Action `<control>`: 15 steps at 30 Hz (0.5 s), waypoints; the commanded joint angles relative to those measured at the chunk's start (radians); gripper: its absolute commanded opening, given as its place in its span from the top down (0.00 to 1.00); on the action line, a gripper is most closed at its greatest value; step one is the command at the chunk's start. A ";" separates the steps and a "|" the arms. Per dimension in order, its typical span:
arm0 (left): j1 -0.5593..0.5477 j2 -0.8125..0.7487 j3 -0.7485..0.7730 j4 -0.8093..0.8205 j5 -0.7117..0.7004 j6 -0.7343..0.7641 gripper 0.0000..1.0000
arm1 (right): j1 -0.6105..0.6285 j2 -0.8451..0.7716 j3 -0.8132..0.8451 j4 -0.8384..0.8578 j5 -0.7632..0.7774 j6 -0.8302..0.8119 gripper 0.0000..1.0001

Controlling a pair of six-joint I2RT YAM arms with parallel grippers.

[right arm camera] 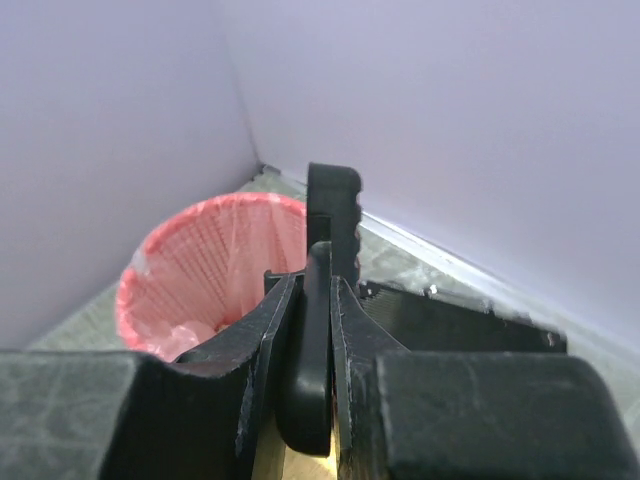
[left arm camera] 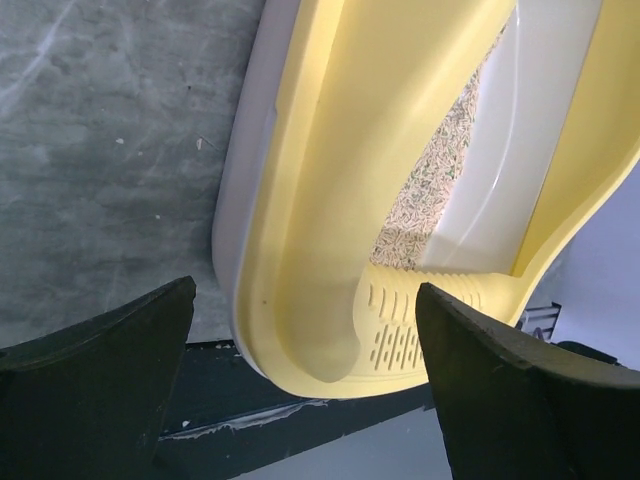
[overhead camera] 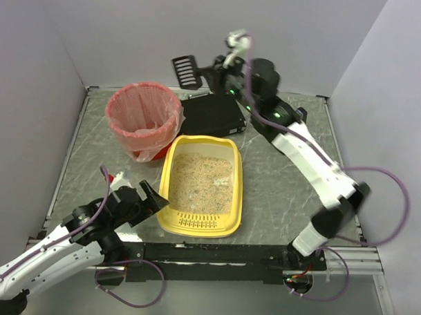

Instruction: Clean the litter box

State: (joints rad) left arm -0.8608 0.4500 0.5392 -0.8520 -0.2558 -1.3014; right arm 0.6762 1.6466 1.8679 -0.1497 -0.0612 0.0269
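Observation:
The yellow litter box (overhead camera: 166,190) with beige litter sits at mid-table, its slotted strip (overhead camera: 198,221) at the near end. It also shows in the left wrist view (left arm camera: 330,200). My left gripper (overhead camera: 154,197) is open and empty, its jaws spread just off the box's near left corner (left arm camera: 305,288). My right gripper (overhead camera: 212,73) is shut on the handle of a black slotted scoop (overhead camera: 187,70), held high at the back above the table. In the right wrist view the scoop (right arm camera: 318,330) stands edge-on between the fingers (right arm camera: 270,330).
A round bin with a pink liner (overhead camera: 143,117) stands left of the box's far end and also shows in the right wrist view (right arm camera: 210,260). A flat black case (overhead camera: 212,116) lies behind the box. Grey walls enclose the table on three sides.

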 commanded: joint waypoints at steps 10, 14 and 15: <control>-0.003 -0.076 -0.033 -0.030 0.007 -0.075 0.03 | -0.003 -0.553 -0.605 -0.079 0.111 0.268 1.00; -0.003 -0.089 -0.047 0.007 0.062 -0.050 0.03 | -0.001 -0.582 -0.708 -0.109 -0.001 0.208 1.00; -0.003 -0.091 -0.068 0.040 0.076 -0.049 0.03 | 0.000 -0.591 -0.733 -0.105 -0.041 0.141 1.00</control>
State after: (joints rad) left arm -0.8608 0.3733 0.4667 -0.8509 -0.2234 -1.3502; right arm 0.6697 1.0760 1.2198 -0.2291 0.0345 0.2661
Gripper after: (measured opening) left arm 0.969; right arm 0.229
